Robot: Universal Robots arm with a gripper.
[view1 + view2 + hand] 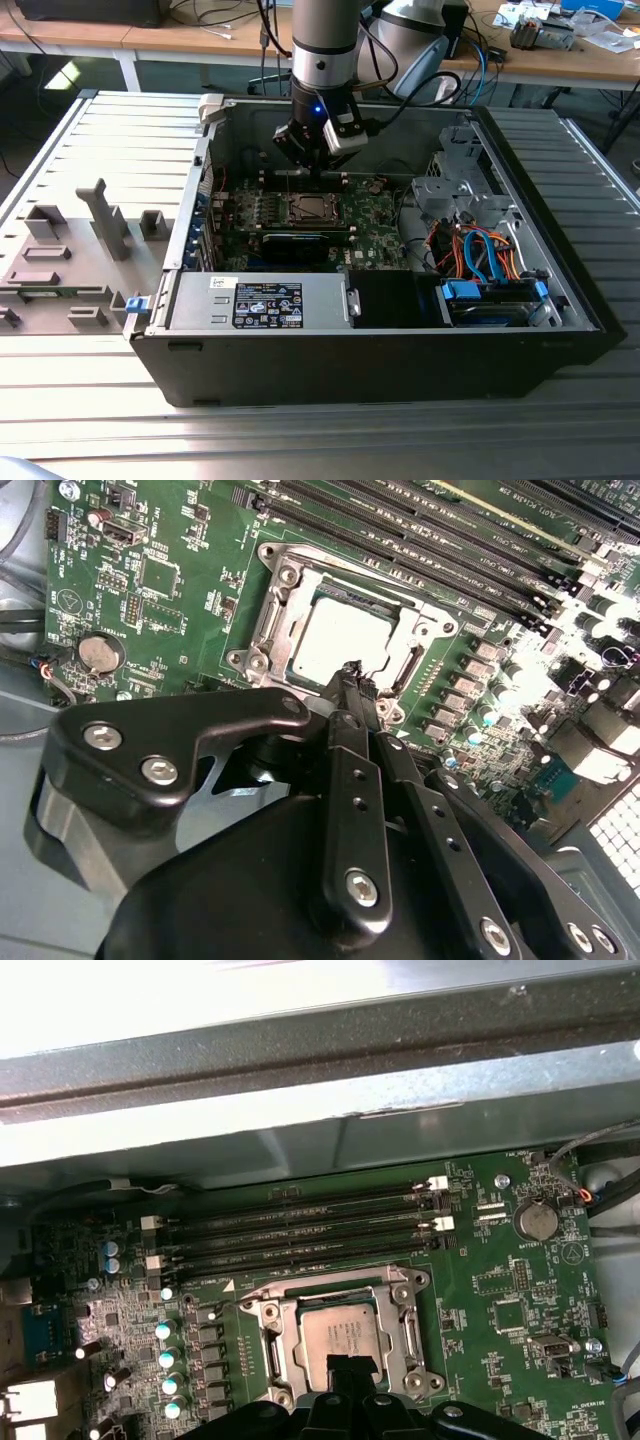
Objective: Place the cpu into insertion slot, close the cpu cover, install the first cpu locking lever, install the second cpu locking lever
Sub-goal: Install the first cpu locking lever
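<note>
Nearest the lens, the gripper (pixel 350 675) hangs just over the socket's near edge, fingers pressed together and holding nothing. By the look of it the cpu (pixel 342 1337) sits in the slot (pixel 352 630) with the cover (pixel 340 1295) down; the levers' state I cannot tell.

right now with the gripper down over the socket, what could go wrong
The gripper is shut, tips right at the edge of the cpu in the insertion slot; pressing down or sideways could scratch or shift it. The cpu cover frames the chip closely, and the memory slots beside it could be bumped.
</note>
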